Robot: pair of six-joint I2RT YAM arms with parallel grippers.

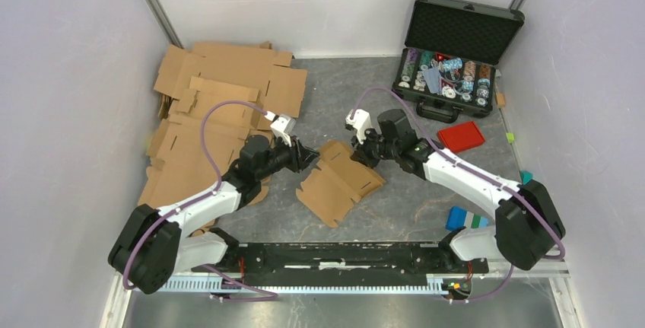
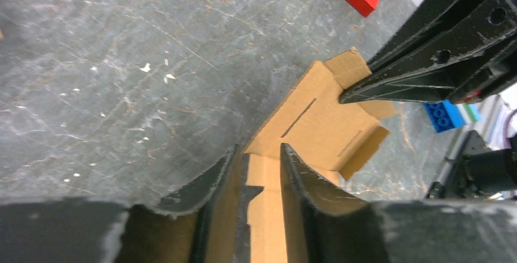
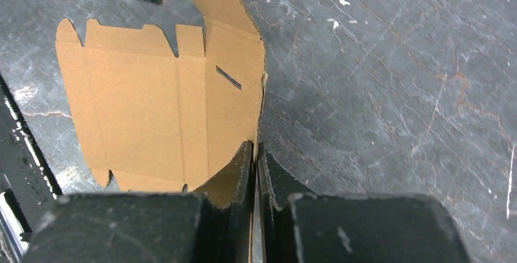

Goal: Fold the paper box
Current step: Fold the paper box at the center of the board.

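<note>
Grey scuffed bench, white walls; paper box, mostly flat, spans gap between both arms; right pincer clamped on box edge; left pincer slightly parted, box just beyond its fingers, ungripped. Risk: right pull slides card away from left, fold springs back.

Grey table bears cardboard sheets, paper box, black case, red lid.

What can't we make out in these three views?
Top view: where the right end effector touches the paper box; its own body covers it.
Left wrist view: the box's near part, under the fingers and cut by the bottom edge.
Right wrist view: pinch depth, hidden by its own fingers.
Top view: black case contents, too small.
</note>
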